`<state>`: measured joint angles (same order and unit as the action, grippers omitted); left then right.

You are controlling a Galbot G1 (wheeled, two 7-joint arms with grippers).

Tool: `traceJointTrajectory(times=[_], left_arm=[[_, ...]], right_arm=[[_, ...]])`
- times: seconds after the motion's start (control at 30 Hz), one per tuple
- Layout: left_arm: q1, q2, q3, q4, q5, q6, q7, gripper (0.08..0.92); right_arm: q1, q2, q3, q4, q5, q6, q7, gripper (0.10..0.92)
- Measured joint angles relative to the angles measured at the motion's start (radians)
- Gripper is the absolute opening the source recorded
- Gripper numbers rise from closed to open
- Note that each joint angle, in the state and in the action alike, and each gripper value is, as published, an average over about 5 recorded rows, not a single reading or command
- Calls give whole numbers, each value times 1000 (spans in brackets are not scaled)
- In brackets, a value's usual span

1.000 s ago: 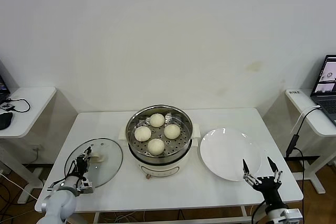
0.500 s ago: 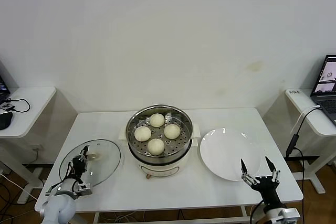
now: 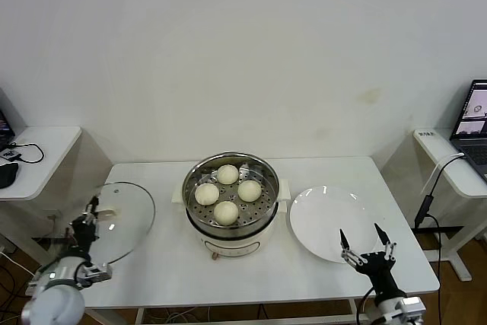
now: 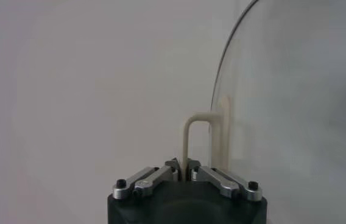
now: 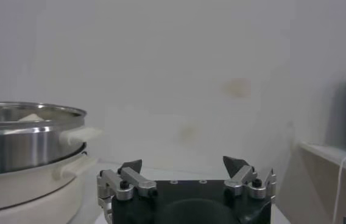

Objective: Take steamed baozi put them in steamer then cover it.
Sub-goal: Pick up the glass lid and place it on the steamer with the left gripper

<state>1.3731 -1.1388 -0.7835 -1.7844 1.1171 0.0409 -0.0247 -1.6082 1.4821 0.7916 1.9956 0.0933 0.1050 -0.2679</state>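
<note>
Left gripper (image 3: 85,222), clamped on the cream handle of the cover (image 3: 122,218), holds it tilted off the table's (image 3: 251,272) left edge. Right of it, the steamer (image 3: 231,197) holds four steamed baozi (image 3: 226,211). Right gripper (image 3: 367,246), fingers spread wide, hovers at the near edge of the white plate (image 3: 329,222).

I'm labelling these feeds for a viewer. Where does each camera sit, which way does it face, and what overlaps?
Head view: high on the robot, looking down at the table, four buns in the steamer, plate; both pincers show.
Left wrist view: behind the left pincer, shut on the lid handle, facing the wall.
Right wrist view: behind the open right pincer, low, facing the steamer's side.
Shared: steamer in head and right wrist views; lid in head and left wrist views.
</note>
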Motion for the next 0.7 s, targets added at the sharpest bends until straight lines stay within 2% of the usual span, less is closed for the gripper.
traceJointTrajectory(times=[0.33,0.53,0.7], left_arm=[[17,60,-15,-184,-42,97,109,147],[-20,96,75,-250,-74,162,167,147],[-81,96,186,-270,-62,211,215,147]], right_arm=[[4,-2,-4,-13,-26,4,2,823],[6,8,-11,-19,-54,6,11,823],[4,15,-12,-17,-87,6,21,823]])
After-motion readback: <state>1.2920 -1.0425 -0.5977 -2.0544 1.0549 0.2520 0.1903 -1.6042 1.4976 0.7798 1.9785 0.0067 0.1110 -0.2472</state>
